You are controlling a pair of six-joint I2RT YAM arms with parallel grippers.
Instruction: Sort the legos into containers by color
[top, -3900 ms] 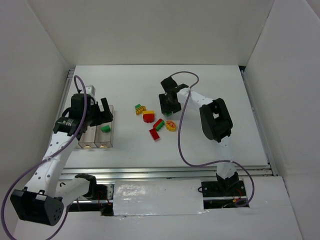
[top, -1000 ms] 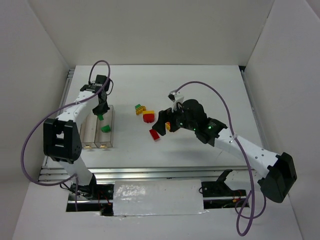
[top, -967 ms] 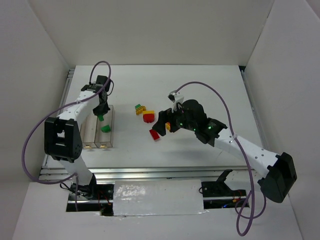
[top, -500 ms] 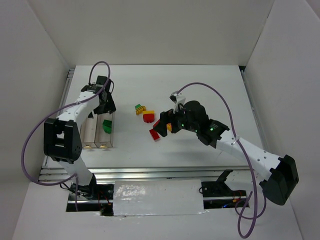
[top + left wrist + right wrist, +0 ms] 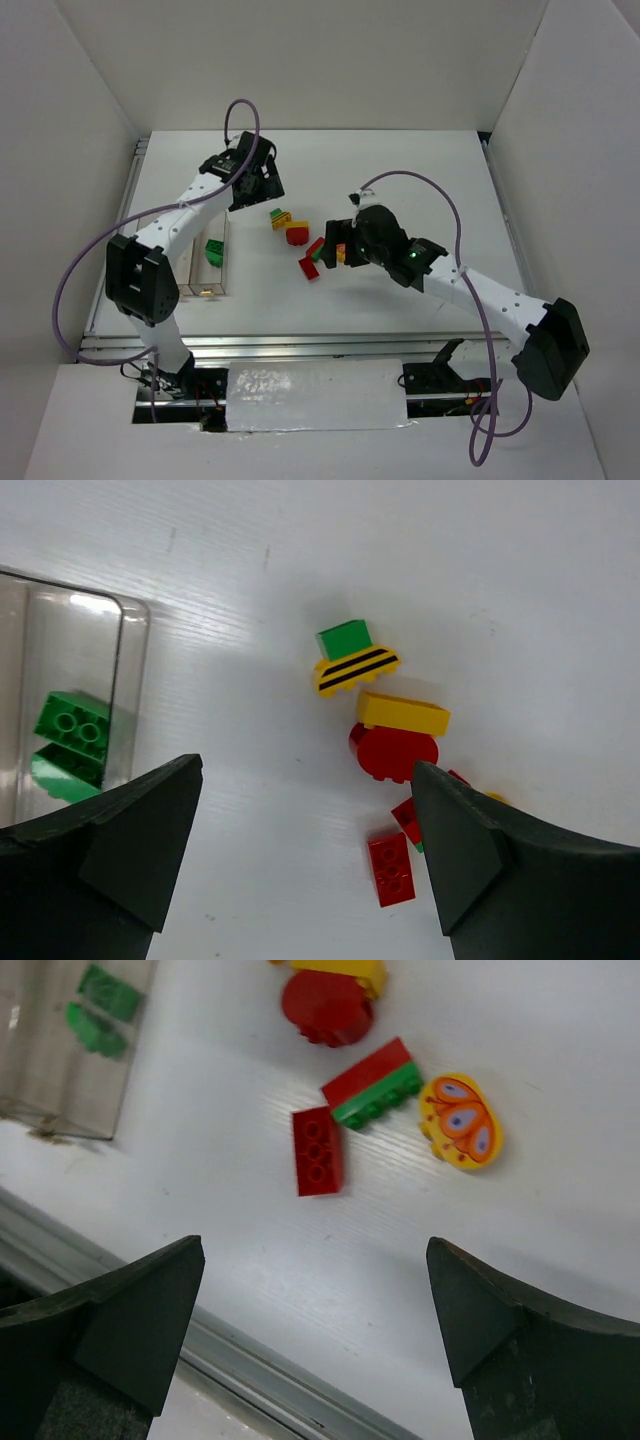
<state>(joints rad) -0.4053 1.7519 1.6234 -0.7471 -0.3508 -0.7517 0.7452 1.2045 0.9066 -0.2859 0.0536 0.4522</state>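
Left tool (image 5: 305,815): open, empty, moved off bin (image 5: 130,670) toward pile (image 5: 393,752).
Greens (image 5: 70,723): two in bin; pile unsorted.
Right tool (image 5: 315,1290): open, empty.

Green bricks (image 5: 214,251) in the rightmost clear bin (image 5: 207,287), with red, yellow and green pieces (image 5: 297,236) loose together on the white table (image 5: 420,180) nearby.

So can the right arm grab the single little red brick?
Probably yes. The right tool hangs open above the red brick, and nothing covers it. The red-and-green pair sits close by one corner, so it might get nudged.
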